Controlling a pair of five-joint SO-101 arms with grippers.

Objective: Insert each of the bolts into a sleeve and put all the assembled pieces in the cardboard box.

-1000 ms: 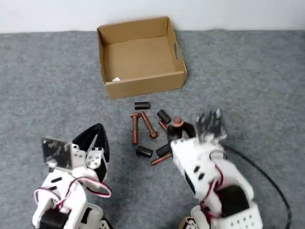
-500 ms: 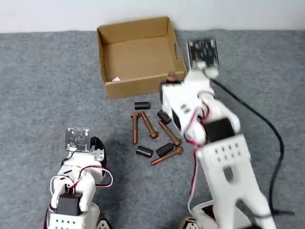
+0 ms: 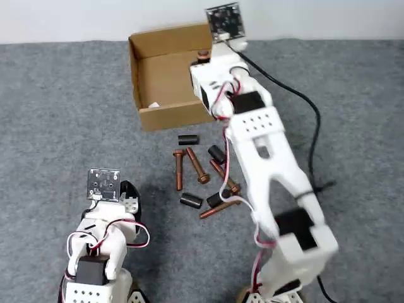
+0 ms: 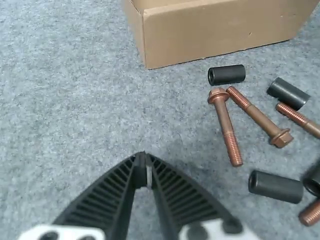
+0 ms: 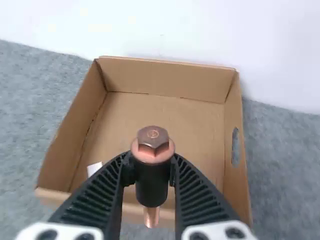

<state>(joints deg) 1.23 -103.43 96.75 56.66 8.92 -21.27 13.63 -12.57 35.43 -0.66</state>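
even bright light (soft shadows)

Bolts (image 3: 178, 169), sleeves (image 3: 188, 139) before cardboard box (image 3: 170, 117); sleeved bolt (image 5: 151, 184) in right tool (image 5: 151, 160) — above it.

Clearance at the open-topped brown cardboard box (image 3: 170, 115)
Four upright walls bound the opening; the white right arm (image 3: 259, 136) overhangs copper bolts (image 3: 178, 169) and black cylindrical sleeves (image 3: 188, 139) scattered near the front wall.

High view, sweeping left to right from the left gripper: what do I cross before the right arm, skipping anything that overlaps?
left gripper → straight bolt → slanted bolt → black sleeve → right arm
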